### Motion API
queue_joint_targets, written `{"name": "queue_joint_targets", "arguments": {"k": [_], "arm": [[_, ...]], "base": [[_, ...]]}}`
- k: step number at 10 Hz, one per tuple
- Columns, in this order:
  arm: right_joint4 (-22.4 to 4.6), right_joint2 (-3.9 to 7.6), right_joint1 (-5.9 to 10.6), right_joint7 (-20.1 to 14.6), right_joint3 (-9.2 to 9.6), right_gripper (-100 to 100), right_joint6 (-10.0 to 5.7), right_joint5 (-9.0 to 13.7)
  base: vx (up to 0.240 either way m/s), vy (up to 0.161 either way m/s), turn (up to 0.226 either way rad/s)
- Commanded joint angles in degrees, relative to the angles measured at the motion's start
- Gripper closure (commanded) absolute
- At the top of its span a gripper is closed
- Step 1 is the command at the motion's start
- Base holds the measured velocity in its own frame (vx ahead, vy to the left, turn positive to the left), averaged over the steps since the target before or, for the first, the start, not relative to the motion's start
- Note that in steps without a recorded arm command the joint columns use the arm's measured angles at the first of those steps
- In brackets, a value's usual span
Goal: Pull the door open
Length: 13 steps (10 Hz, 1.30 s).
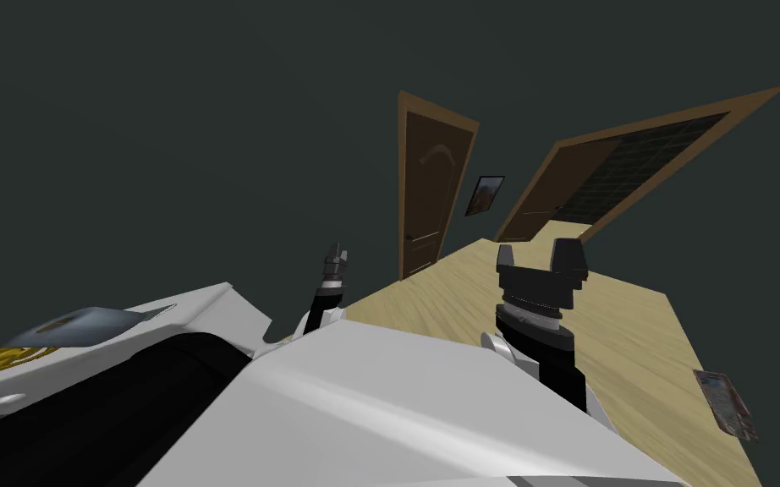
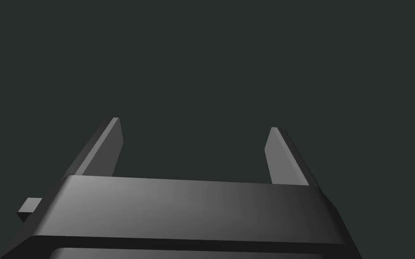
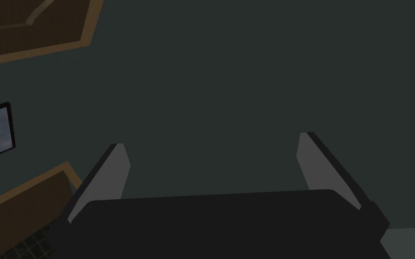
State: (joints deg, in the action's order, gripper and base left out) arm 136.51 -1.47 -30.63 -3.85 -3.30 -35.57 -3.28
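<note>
Wall (image 1: pixel 168 127), dark grey-green, spreads behind everything, with pale wood floor (image 1: pixel 625 338) running away from the robot. Closed brown door (image 1: pixel 431 190), judged to be the one to pull, stands well ahead of both sets of jaws, and its long axis is upright. Beyond it and further to the right side is a second doorway (image 1: pixel 625 161), with a dark tiled area behind it. The right gripper (image 1: pixel 536 251) has its jaws released and spread wide, holding nothing. In its wrist view the door's frame corner lies off to one side, past one finger and not between the jaws. The left gripper (image 1: pixel 336 252) is likewise spread and empty, and faces bare wall. The door sits between the two grippers, and which arm is nearer cannot be told. A small framed picture (image 1: pixel 485 195) hangs just beside the door.
</note>
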Motion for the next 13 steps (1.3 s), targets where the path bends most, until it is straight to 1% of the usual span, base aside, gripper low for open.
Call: {"name": "queue_joint_targets", "arguments": {"k": [1,2,6,7,11,12,13], "arm": [[-1.7,0.47,0.69,0.0,-0.01,-100,-0.10,0.2],[-3.9,1.05,1.59,-0.1,-0.03,-100,-0.23,0.5],[-9.6,2.56,4.06,-0.3,-0.07,-100,-0.59,1.2],[-9.9,2.56,4.06,-0.3,-0.07,-100,-0.59,1.2],[-17.4,4.52,7.51,-0.5,-0.13,-100,-1.10,2.2],[-18.4,4.52,7.51,-0.5,-0.13,-100,-1.10,2.2],[-20.4,5.06,8.51,-0.6,-0.14,-100,-1.24,2.5]], "base": [[0.095,0.003,0.107],[0.046,-0.050,0.198],[0.055,-0.054,0.135],[0.041,-0.035,0.058],[0.064,-0.053,0.163],[0.057,-0.054,0.084],[0.053,-0.037,0.135]]}}
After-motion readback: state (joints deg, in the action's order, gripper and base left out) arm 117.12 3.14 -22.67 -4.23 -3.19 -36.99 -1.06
